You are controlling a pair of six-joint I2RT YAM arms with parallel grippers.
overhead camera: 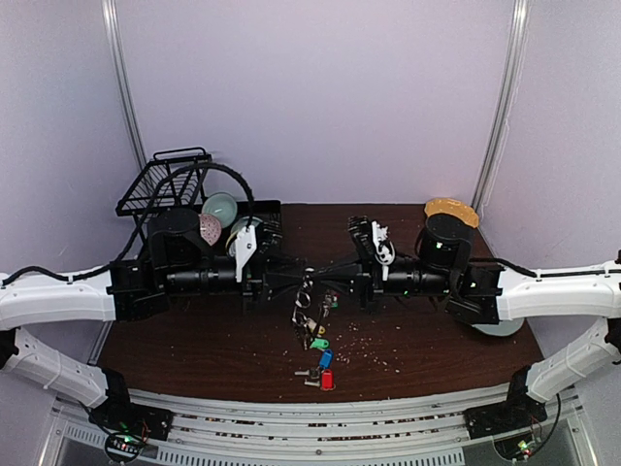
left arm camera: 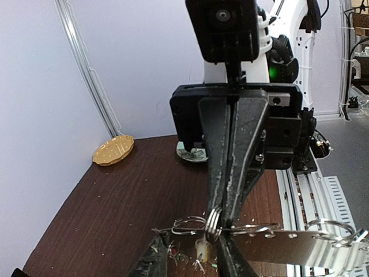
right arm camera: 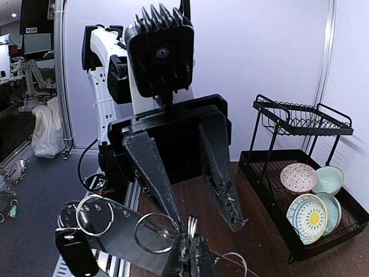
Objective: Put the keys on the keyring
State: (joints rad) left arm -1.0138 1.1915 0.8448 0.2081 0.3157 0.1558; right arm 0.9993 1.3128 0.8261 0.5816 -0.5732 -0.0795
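Note:
Over the middle of the table my two grippers meet tip to tip. My right gripper [overhead camera: 322,278] [right arm camera: 193,249] is shut on a small silvery split ring [left arm camera: 213,225] [right arm camera: 191,224]. A thin dark wire of the keyring [left arm camera: 173,231] passes through that ring. My left gripper [overhead camera: 299,281] [left arm camera: 190,262] is open, one finger [right arm camera: 161,184] on each side of the ring, touching nothing. Silvery keys [overhead camera: 310,318] dangle below the tips. Keys with green [overhead camera: 318,342], blue [overhead camera: 325,357] and red [overhead camera: 327,379] tags lie on the table beneath.
A flat silvery strip [left arm camera: 300,245] [right arm camera: 109,231] carrying large rings hangs beside the grip. A black dish rack [overhead camera: 165,184] [right arm camera: 300,173] with plates stands back left. A yellow plate [overhead camera: 451,211] [left arm camera: 113,150] sits back right, and a patterned plate [left arm camera: 193,153] lies under the right arm. Crumbs dot the table.

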